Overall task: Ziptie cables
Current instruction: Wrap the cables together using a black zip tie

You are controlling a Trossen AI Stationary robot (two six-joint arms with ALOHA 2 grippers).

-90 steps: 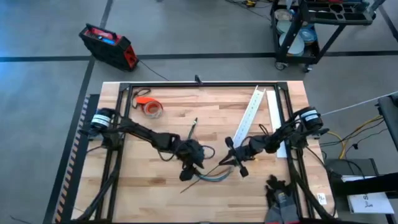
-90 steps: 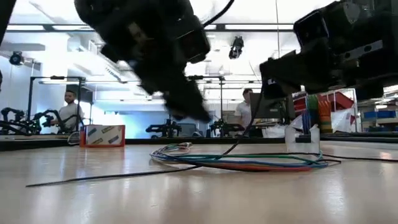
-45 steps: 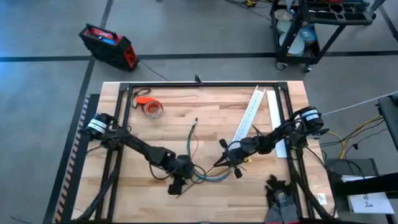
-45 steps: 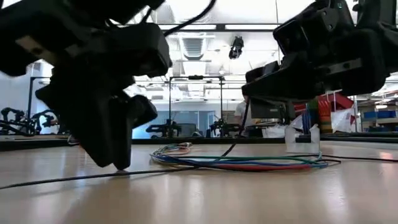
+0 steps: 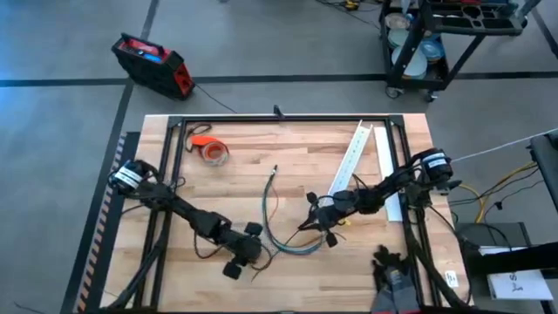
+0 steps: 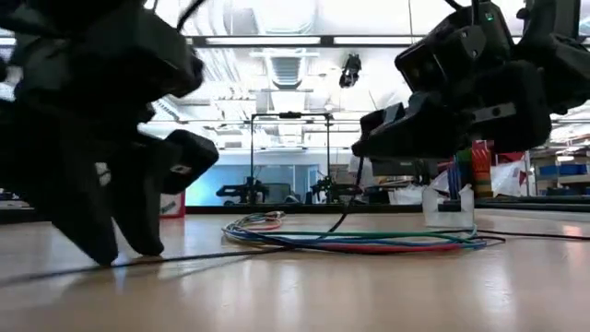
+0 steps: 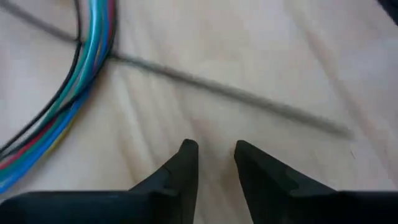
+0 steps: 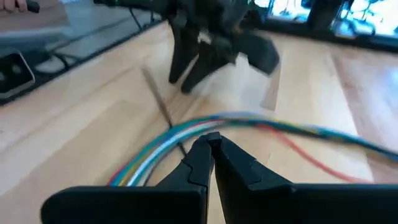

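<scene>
the left gripper (image 7: 211,149) is low over the wood, near the front edge of the table (image 5: 235,166). its fingers are a little way apart and hold nothing. the ziptie (image 7: 236,93) lies flat on the wood just past the fingertips. its long line runs across them, so i think the left gripper is the one to grab its free end, since it is nearer. the cables (image 5: 292,244) lie in a loose loop in the middle, between the two arms. one end of the ziptie goes under them. the right gripper (image 8: 212,142) is pinched shut on that end, right by the cables. behind the table is a big bright room.
</scene>
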